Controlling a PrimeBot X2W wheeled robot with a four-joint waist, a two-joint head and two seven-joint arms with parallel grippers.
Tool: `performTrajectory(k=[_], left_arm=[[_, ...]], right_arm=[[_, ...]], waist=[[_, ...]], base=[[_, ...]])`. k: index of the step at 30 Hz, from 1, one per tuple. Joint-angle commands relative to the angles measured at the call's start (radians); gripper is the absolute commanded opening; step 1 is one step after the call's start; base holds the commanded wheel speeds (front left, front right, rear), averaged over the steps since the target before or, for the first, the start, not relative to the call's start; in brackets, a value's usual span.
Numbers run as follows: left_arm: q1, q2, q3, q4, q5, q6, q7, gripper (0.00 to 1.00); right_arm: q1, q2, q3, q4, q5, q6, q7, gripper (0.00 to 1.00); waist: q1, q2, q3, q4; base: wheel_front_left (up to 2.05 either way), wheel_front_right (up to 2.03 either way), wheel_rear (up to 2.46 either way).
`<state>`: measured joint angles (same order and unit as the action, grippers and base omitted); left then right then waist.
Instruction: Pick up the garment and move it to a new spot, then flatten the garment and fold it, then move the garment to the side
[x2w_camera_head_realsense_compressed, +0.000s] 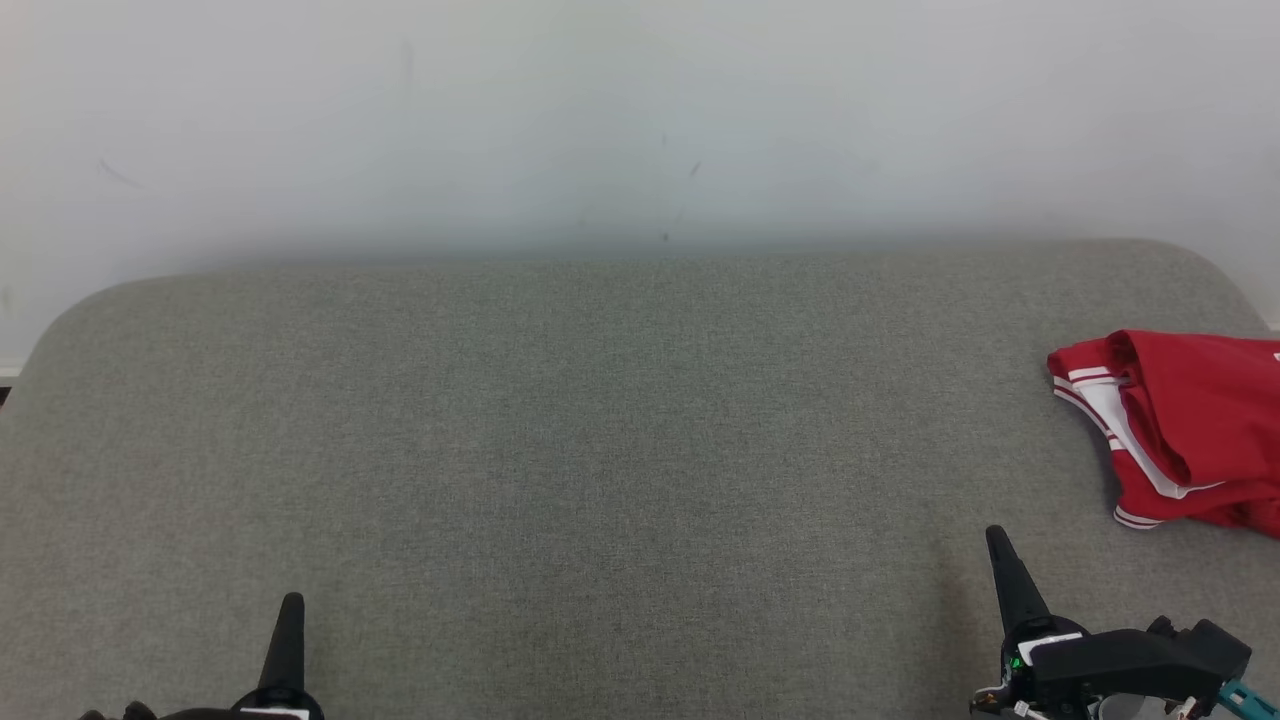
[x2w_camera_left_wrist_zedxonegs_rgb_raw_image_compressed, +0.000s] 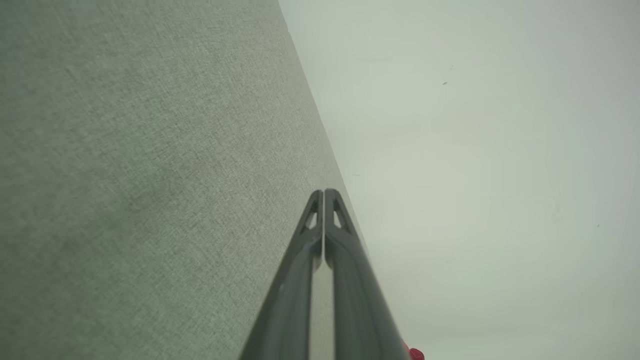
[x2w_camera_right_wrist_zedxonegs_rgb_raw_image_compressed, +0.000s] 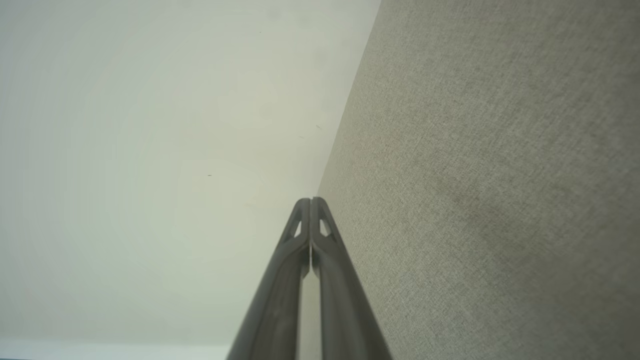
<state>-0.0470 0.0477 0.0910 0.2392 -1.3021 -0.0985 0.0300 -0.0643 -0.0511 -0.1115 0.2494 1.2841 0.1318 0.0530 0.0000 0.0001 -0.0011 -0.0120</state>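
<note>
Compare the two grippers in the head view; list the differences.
The left gripper sits far from the red garment; the right gripper lies near it. The right gripper shows its black housing; the left gripper barely shows its base. Both have jaws shut, holding nothing.

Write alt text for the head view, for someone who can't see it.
A red garment with white trim lies folded at the right edge of a grey fabric surface, before a pale wall. The left gripper and right gripper, both shut and empty, show near the bottom corners.
</note>
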Motion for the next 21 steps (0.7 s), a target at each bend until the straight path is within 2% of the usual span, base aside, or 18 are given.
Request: performTrajectory(k=[1, 21], left_arm=[[-0.019, 0.003, 0.004, -0.003, -0.024, -0.008, 0.008, 0.00], [-0.046, 0.004, 0.014, 0.002, -0.173, -0.022, 0.049, 0.00]], right_arm=[[-0.014, 0.001, -0.001, -0.008, 0.027, -0.001, 0.006, 0.00], [-0.032, 0.001, -0.002, -0.007, 0.181, -0.002, 0.035, 0.00]], waist=[[0.0000, -0.0001, 0.000, 0.000], [0.0000, -0.0001, 0.002, 0.006]], base=[[0.00, 0.00, 0.00], [0.00, 0.00, 0.00]])
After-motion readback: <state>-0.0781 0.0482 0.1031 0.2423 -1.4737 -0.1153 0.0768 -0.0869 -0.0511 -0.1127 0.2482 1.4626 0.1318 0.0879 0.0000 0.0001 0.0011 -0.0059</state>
